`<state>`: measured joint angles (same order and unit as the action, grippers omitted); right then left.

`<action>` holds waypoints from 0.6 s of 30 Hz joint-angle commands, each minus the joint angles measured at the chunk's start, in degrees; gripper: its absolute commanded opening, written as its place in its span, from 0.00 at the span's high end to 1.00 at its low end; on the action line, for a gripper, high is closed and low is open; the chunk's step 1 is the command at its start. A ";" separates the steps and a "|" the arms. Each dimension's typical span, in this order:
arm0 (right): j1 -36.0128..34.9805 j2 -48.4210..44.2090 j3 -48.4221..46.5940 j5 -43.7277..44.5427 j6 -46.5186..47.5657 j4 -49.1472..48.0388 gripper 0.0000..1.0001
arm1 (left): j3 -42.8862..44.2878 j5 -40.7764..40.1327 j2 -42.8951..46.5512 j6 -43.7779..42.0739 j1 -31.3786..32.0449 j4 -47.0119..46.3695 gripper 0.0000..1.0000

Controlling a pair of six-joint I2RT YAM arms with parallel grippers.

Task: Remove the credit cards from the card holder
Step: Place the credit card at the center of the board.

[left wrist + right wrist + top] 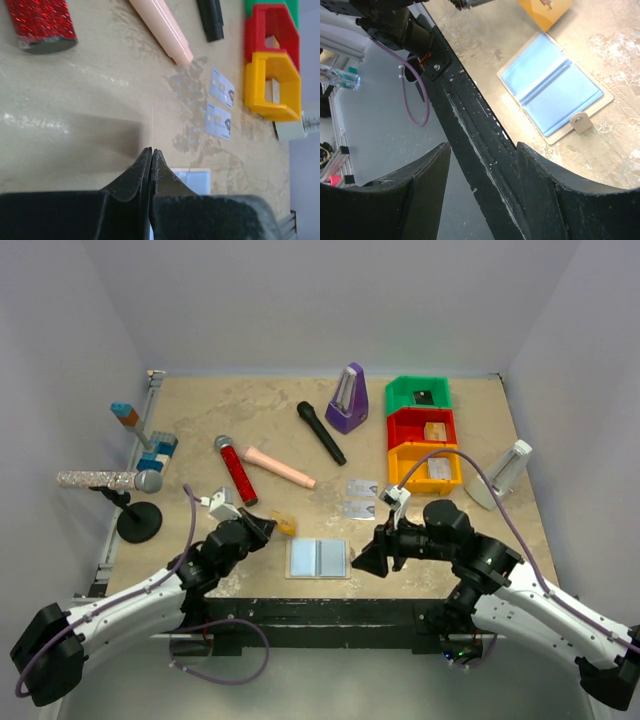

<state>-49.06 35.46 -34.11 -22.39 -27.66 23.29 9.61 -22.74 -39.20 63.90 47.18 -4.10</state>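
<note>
left fingers point(151, 156) pinched shut on orange-tan card point(545, 12) | right fingers point(368, 562) parted, empty | card holder point(318, 558) open flat on worktop point(250, 410)

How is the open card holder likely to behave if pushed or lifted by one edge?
Lying open and flat, the card holder would probably slide on the smooth table rather than tip. Its centre fold suggests it would flop or swing shut if lifted by one panel. It looks thin, its pockets apparently empty, so likely light.
</note>
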 commanded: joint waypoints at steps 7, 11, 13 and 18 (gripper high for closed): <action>0.10 -3.47 3.26 1.30 -2.66 -0.70 0.40 | 1.38 2.61 -12.91 2.02 -8.59 -17.95 1.00; 0.10 -4.00 4.22 1.12 -3.19 -1.40 0.40 | 2.70 4.11 -17.65 1.32 -9.56 -20.77 1.00; 0.10 -4.43 4.57 1.12 -3.28 -1.32 0.40 | 2.96 4.37 -19.24 1.23 -9.91 -21.65 1.00; 0.10 -4.96 4.84 1.12 -2.93 -0.35 0.40 | 3.40 4.37 -21.62 0.70 -10.88 -21.74 1.00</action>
<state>-49.06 31.42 -29.36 -21.93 -30.41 23.27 10.70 -18.59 -59.64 65.39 37.36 -21.71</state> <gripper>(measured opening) 0.600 0.018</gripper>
